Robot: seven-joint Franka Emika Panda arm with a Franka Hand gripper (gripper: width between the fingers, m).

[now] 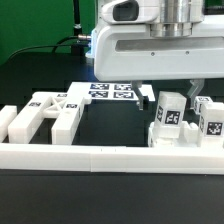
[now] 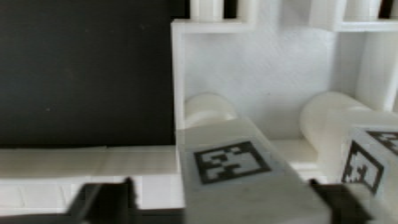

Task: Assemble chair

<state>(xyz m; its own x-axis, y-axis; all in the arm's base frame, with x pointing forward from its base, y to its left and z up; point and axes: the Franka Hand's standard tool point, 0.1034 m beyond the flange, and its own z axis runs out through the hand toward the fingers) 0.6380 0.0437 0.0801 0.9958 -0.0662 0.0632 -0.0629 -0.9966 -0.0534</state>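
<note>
Two blocky white chair legs with marker tags stand upright at the exterior view's right, one [image 1: 168, 115] under my gripper and one [image 1: 210, 116] beside it. My gripper [image 1: 170, 100] hangs over the first leg with a finger on each side. In the wrist view this leg [image 2: 231, 160] sits between the dark fingers [image 2: 107, 200]. A gap shows on one side, and the other finger is close to the leg's edge. The jaws are open around it. The second leg [image 2: 374, 160] stands just outside the jaws. Ladder-like white chair parts [image 1: 45, 112] lie at the exterior view's left.
The long white border rail [image 1: 100, 156] runs along the front, right against the legs and parts. The marker board [image 1: 112, 92] lies flat behind, mid-table. A flat white surface [image 2: 258, 60] extends beyond the legs in the wrist view. A cable [image 1: 60, 42] runs at the back.
</note>
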